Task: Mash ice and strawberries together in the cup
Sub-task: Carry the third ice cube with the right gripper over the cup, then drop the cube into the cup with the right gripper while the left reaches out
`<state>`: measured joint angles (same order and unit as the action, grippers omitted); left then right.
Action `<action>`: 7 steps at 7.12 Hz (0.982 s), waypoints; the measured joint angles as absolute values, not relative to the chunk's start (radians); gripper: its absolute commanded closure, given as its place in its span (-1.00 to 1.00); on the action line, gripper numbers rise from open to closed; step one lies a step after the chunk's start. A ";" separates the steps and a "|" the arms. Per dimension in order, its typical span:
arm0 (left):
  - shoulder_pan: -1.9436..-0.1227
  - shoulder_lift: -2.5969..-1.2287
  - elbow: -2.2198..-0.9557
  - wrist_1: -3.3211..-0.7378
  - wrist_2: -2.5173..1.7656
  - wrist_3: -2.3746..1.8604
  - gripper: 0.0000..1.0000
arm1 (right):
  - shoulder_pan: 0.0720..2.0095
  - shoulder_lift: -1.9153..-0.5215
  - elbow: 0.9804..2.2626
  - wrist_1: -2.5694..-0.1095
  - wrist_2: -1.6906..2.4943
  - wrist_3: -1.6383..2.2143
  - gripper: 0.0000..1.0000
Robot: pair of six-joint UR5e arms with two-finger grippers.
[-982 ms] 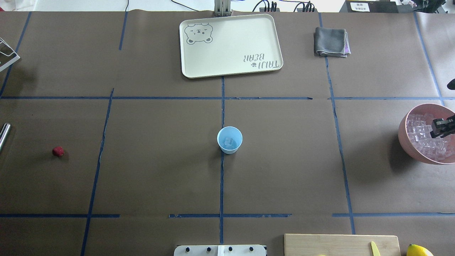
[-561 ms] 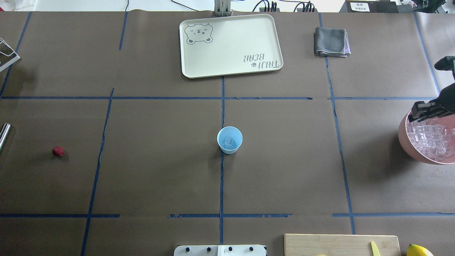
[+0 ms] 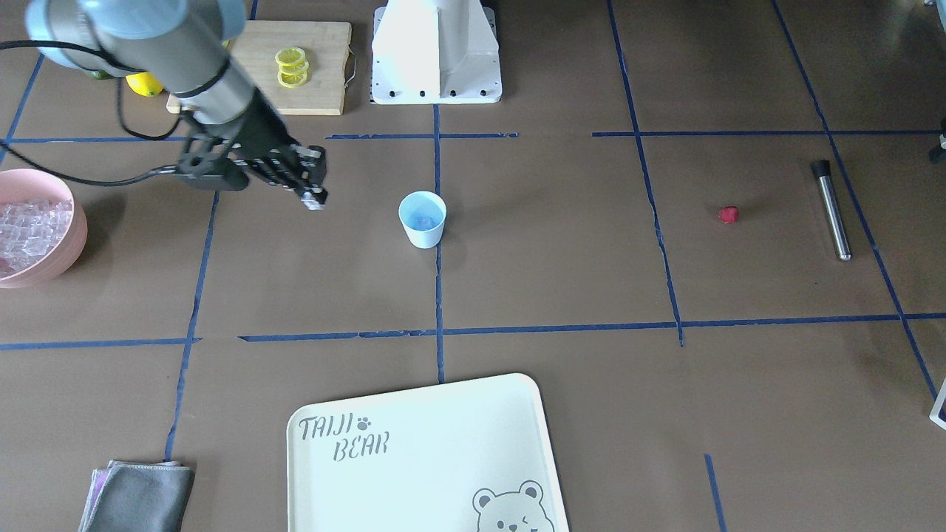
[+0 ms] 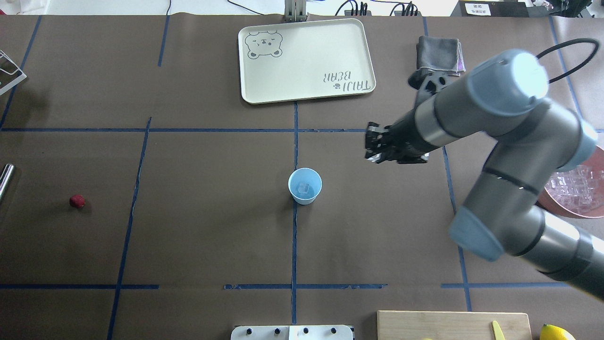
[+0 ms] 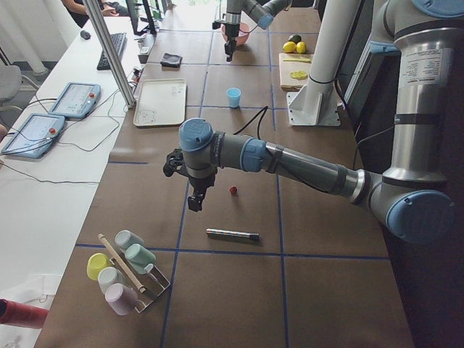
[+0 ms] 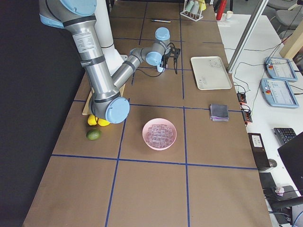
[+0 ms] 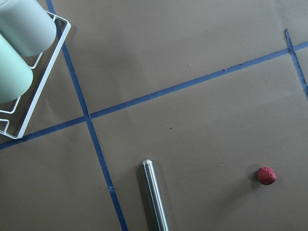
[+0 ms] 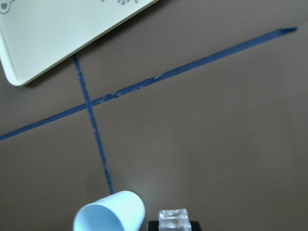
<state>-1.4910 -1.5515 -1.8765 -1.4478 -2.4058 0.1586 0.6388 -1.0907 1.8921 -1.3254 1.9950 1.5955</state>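
Over the worktop (image 4: 188,236), the right hand (image 4: 373,148) hangs to one side of the upright cup (image 4: 305,186) at mid-worktop, pinching one ice cube (image 8: 173,217); releasing before it is centred over the narrow rim would probably drop the cube outside, and a low pass could tip the cup.

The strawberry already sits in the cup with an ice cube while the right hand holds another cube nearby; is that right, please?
Not quite: the strawberry lies on the table, far from the cup, as the overhead exterior view shows. The cup does hold an ice cube, and the right hand holds a second cube.
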 measured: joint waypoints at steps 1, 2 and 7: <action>-1.491 -1.551 -1.866 -1.466 -2.406 0.158 -1.00 | 0.586 -0.995 1.815 -1.325 1.933 1.672 0.96; -1.491 -1.550 -1.856 -1.482 -2.407 0.157 -1.00 | 0.557 -0.934 1.755 -1.325 1.897 1.706 0.96; -1.397 -1.561 -1.852 -1.575 -2.404 -0.103 -1.00 | 0.497 -0.907 1.697 -1.324 1.852 1.728 0.30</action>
